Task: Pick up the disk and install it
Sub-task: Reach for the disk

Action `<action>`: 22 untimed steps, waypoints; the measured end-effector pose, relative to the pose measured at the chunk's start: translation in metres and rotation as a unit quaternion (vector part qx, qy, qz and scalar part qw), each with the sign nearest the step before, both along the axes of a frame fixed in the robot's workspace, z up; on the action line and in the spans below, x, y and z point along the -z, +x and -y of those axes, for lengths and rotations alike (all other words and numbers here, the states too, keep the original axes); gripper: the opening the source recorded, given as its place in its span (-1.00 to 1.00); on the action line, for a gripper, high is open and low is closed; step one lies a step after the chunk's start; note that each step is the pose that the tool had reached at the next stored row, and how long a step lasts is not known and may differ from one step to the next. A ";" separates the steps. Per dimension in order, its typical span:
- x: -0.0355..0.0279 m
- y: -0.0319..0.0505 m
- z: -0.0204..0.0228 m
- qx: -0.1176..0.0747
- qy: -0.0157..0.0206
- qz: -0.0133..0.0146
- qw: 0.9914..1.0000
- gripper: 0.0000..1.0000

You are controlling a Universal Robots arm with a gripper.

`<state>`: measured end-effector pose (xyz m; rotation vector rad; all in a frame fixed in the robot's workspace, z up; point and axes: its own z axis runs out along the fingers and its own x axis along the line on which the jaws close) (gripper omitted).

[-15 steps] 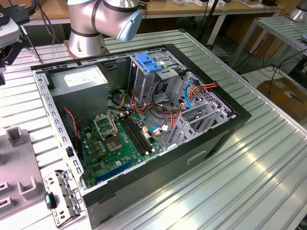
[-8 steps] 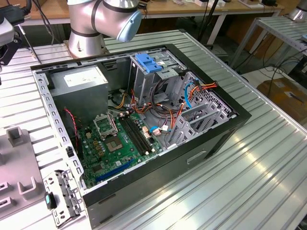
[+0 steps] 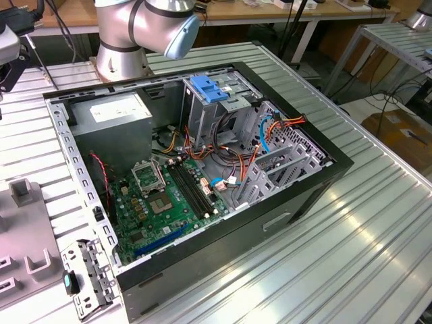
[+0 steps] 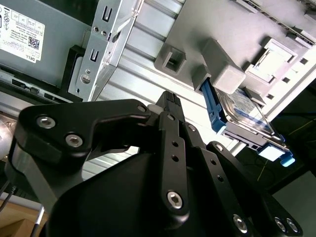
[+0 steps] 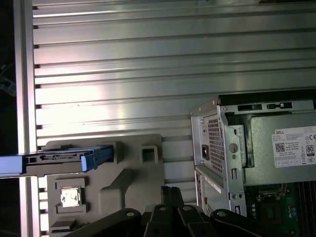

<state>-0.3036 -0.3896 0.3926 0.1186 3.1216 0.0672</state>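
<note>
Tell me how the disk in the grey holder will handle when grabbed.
The disk looks like a rigid metal slab, so probably stiff and heavy for its size. Its blue rails are plastic and may flex or slip. Standing on edge in the grey holder, it could tip if nudged.

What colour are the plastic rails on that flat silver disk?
Blue rails on the disk, best in the second wrist view.

- arm (image 3: 145, 30): grey base and shoulder joint with a pale blue cap, at the top edge of the exterior view; links above are cut off by the frame
- hand (image 4: 169, 101): black linkage type, both finger links converge on centre
- fingertips (image 5: 167, 193) pressed together, nothing clamped
- hand points down, touching nothing
</note>
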 end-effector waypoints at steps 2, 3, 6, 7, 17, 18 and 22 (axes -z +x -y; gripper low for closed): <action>0.0000 -0.0012 0.0000 0.000 0.000 0.000 1.000 -0.79; 0.0000 -0.0023 0.0000 0.000 0.000 0.000 1.000 -0.79; 0.0000 -0.0071 -0.0001 0.000 0.000 0.000 1.000 -0.79; 0.0000 -0.0080 -0.0002 0.000 0.000 0.000 1.000 -0.79; 0.0000 -0.0214 -0.0014 0.000 0.000 0.000 1.000 -0.79; 0.0000 -0.0225 -0.0015 0.000 0.000 0.000 1.000 -0.79; 0.0000 -0.0264 -0.0019 0.000 0.000 0.000 1.000 -0.79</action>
